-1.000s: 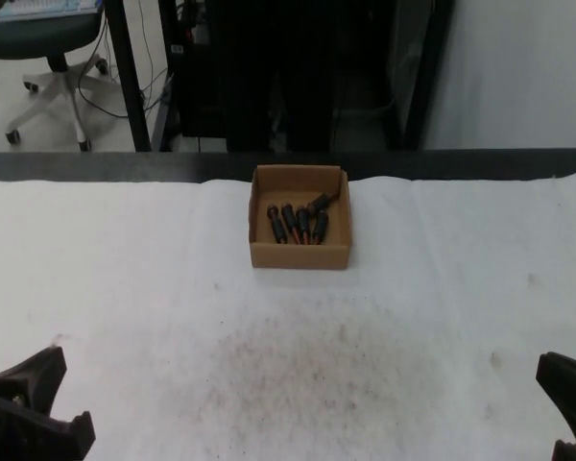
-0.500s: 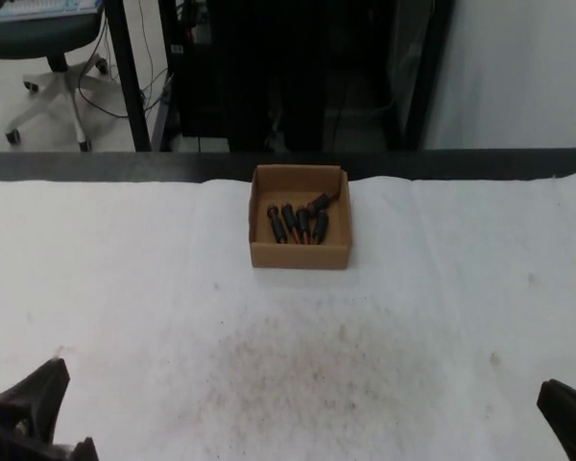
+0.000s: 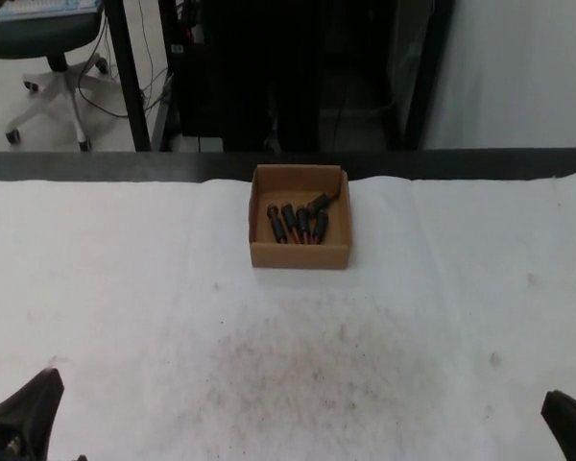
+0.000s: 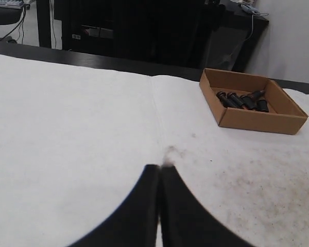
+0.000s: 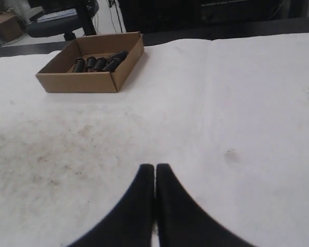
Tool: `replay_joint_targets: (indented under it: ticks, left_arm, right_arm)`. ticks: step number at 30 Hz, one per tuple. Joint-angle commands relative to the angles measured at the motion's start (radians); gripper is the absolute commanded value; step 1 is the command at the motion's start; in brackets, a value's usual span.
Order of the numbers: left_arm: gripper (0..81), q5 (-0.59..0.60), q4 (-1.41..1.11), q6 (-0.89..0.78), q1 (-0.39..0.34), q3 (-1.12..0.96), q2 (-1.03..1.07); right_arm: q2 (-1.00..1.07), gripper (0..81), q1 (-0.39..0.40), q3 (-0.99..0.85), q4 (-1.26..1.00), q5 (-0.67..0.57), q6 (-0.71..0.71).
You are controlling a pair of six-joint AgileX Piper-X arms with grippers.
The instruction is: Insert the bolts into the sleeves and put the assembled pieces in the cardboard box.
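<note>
The cardboard box sits in the upper middle of the high view, on the white cloth that covers the bench, close to the cloth's far edge. Inside it lie the assembled pieces: a handful of dark bolt-and-sleeve units with a hint of orange. Most lie side by side, and one is slanted toward the box's far right corner; the exact count is hard to make out. No loose bolts or sleeves can be seen on the cloth around the box, nor on the grey smudged patch in the lower middle of the frame. The left gripper has its two fingers pressed together with nothing between them; in the high view it sits at the lower left corner, well apart from the box. The right gripper is likewise closed and empty-handed, at the lower right corner of the high view and just as far from the box. Judging by this, the task looks finished or very nearly so: everything visible is already assembled and boxed, both arms sit low at the near edge, and no work appears left.
</note>
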Motion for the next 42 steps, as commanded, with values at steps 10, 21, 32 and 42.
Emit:
replay_joint_targets:
  ticks: [10, 21, 32, 42]
  left_arm:
    - [0.3, -0.013, 0.184, 0.007, -0.001, -0.010, 0.000]
    - [0.3, -0.013, 0.288, -0.024, -0.001, -0.010, 0.000]
    - [0.3, -0.013, 0.288, -0.024, -0.001, -0.010, 0.000]
    - [0.3, -0.013, 0.286, -0.024, -0.001, -0.010, 0.000]
  right_arm:
    - [-0.001, 0.8, -0.155, -0.010, 0.161, 0.002, -0.001]
    - [-0.001, 0.8, -0.222, -0.010, 0.190, 0.002, -0.001]
    - [-0.001, 0.8, -0.243, -0.010, 0.190, 0.002, -0.001]
    - [-0.001, 0.8, -0.243, -0.010, 0.183, 0.002, -0.001]
